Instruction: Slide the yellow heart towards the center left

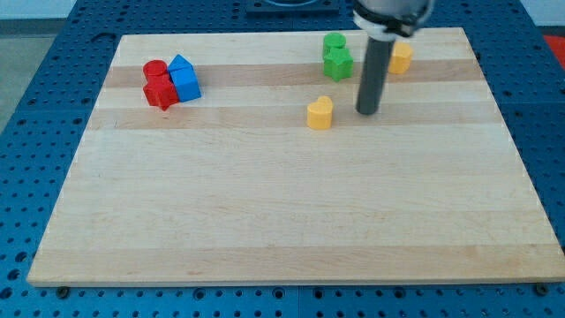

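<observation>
My tip (368,113) rests on the worktop (265,221), touching nothing; as a plain rod, the tool has no jaws and holds nothing. The rod stands upright, descending from the view's top. The yellow heart (320,113) lies just beside my tip at 9 o'clock, apart from it. 2 green blocks (335,56) sit at 11 o'clock, another yellow block (401,58) at 1 o'clock. Far toward 9 o'clock, red blocks (159,85) touch blue blocks (184,79)
</observation>
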